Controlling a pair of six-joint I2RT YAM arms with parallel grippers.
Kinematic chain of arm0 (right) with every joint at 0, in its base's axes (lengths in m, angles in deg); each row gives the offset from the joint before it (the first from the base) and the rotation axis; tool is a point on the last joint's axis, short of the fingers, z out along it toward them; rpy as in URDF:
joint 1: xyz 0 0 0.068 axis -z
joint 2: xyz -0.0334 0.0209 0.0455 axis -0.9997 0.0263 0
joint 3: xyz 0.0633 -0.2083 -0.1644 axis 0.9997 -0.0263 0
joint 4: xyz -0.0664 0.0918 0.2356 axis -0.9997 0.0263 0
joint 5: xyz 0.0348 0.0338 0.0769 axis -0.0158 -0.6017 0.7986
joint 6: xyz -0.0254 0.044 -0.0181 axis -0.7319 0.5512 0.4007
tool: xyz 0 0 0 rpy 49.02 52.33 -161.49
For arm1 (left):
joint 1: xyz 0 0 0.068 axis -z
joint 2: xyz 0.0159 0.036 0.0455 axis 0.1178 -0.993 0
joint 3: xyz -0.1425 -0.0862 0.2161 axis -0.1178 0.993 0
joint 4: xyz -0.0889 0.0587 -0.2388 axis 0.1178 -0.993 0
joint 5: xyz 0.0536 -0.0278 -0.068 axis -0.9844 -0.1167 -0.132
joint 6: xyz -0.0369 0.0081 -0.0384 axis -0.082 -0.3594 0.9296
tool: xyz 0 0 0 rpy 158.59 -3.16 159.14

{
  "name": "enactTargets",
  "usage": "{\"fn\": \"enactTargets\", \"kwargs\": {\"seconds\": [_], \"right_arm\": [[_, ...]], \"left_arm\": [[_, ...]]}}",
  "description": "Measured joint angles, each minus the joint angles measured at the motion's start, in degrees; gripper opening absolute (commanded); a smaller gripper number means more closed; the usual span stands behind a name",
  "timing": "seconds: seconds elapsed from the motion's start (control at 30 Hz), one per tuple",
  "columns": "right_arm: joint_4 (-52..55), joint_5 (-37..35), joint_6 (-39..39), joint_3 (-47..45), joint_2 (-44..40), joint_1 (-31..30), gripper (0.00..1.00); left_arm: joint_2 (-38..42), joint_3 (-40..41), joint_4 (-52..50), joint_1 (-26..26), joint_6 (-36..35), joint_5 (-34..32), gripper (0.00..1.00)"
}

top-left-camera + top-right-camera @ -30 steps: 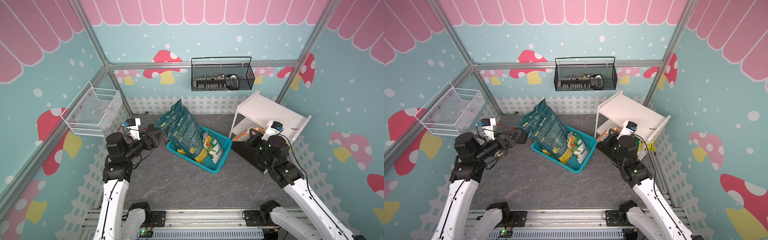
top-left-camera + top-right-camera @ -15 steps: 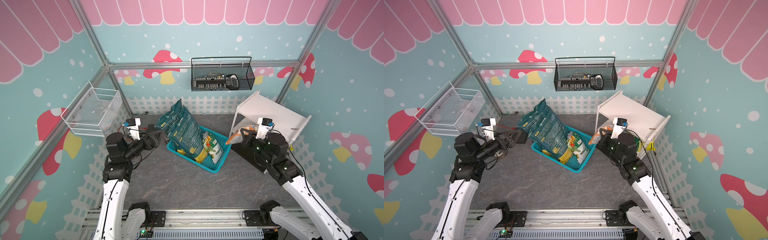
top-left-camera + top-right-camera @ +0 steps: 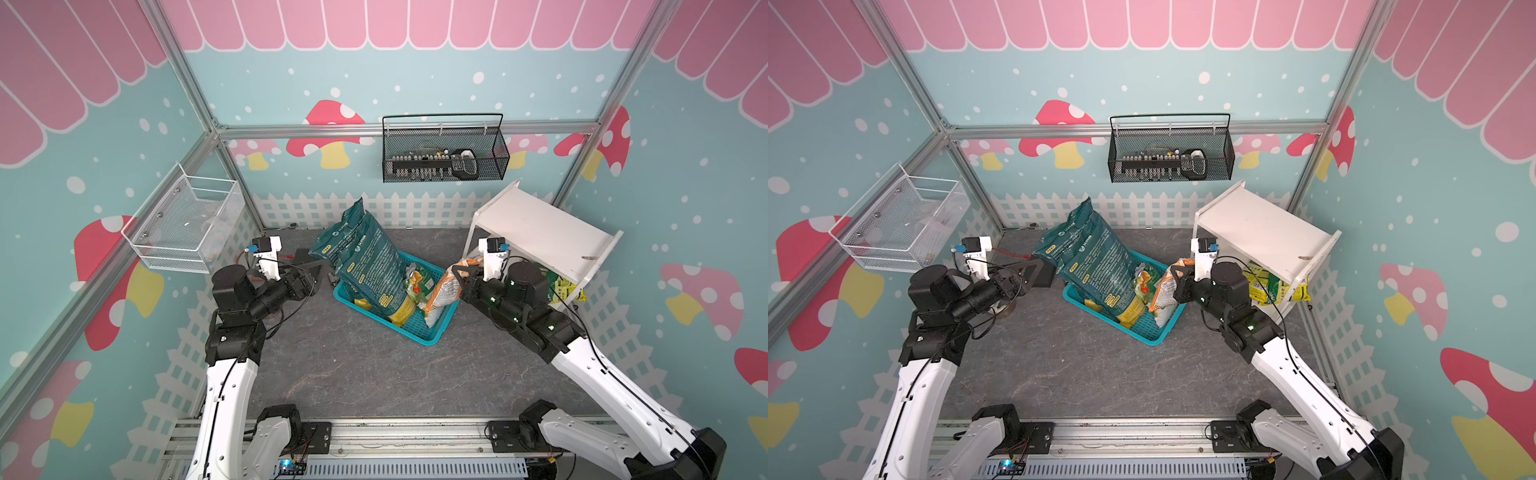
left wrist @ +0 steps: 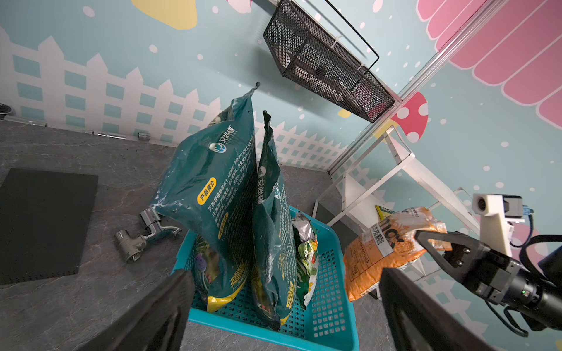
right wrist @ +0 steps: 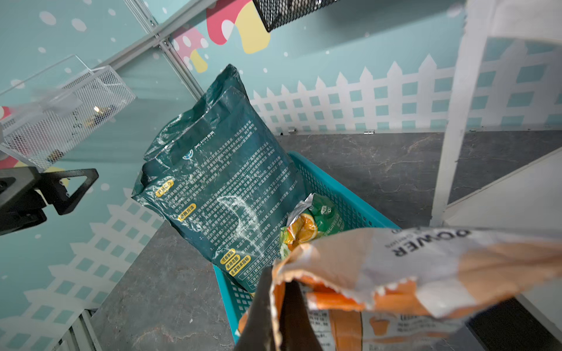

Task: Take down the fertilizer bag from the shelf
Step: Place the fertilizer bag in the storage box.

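Both top views, right fingers (image 3: 457,276) clamping orange fertilizer bag (image 3: 442,291), now clear of shelf (image 3: 540,232), left fingers (image 4: 282,307) spread.

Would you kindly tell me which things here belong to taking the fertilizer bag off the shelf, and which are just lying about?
Job: orange bag, held in the right gripper; white shelf; blue basket.

Lying about: green bags, black wire basket, white mesh basket, metal tap.

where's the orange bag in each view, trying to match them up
Top views: the orange bag hangs from the right gripper over the right part of the teal basket.
Left wrist: the bag is right of centre, beside the basket's rim.
Right wrist: its torn top fills the lower right, close to the lens.
Shared landmark: the dark green bags standing in the basket.
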Motion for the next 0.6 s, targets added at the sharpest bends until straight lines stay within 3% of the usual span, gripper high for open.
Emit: {"fn": "enactTargets", "kwargs": {"seconds": [0.27,0.6], "right_arm": [[-1.0,-2.6,-1.8,0.0,6.1,-1.6,0.0],[-1.2,-8.3,-3.9,0.0,6.8,-1.6,0.0]], "left_arm": [[0.0,0.0,0.0,0.0,0.0,0.0,0.99],[0.0,0.0,0.0,0.0,0.0,0.0,0.99]]}}
